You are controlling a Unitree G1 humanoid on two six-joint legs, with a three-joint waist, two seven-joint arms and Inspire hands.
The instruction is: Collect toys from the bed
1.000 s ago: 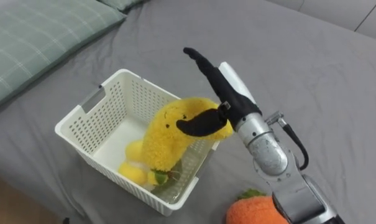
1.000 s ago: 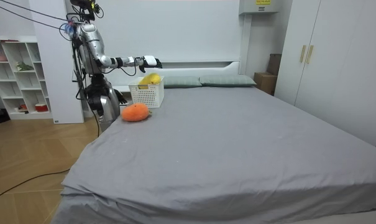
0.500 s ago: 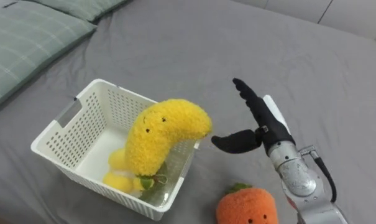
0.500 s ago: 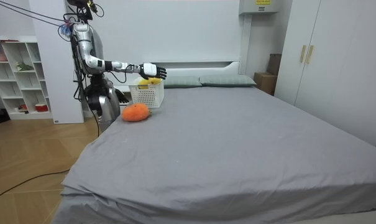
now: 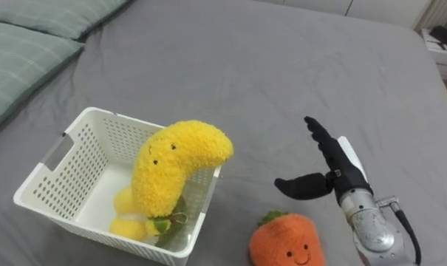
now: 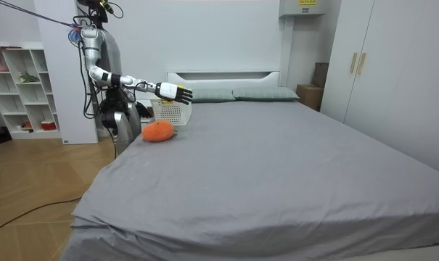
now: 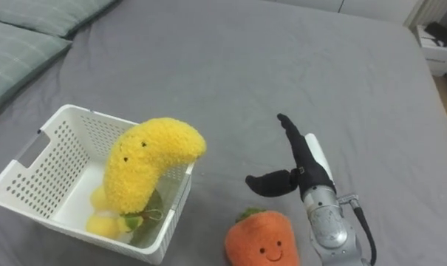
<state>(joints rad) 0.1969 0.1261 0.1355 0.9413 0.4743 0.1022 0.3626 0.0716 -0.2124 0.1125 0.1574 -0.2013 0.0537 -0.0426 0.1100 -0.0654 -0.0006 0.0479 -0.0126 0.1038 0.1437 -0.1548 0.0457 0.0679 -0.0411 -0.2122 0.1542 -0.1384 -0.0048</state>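
carrot toy (image 5: 286,245) just beside spread right robot hand (image 5: 338,170)

1. The basket (image 5: 57,185) stands on the bed (image 5: 282,66), with the pillows (image 5: 16,66) behind it to the left
2. The banana toy (image 5: 171,166) stands in the basket, against its right wall and rising above the rim
3. The carrot toy (image 5: 286,244) lies on the bed, right of the basket and apart from it
4. The right hand (image 5: 340,174) hovers right of the banana toy, just behind the carrot toy, touching neither
5. The robot stands beside the bed, at its pillow end, with a shelf (image 6: 19,80) behind it
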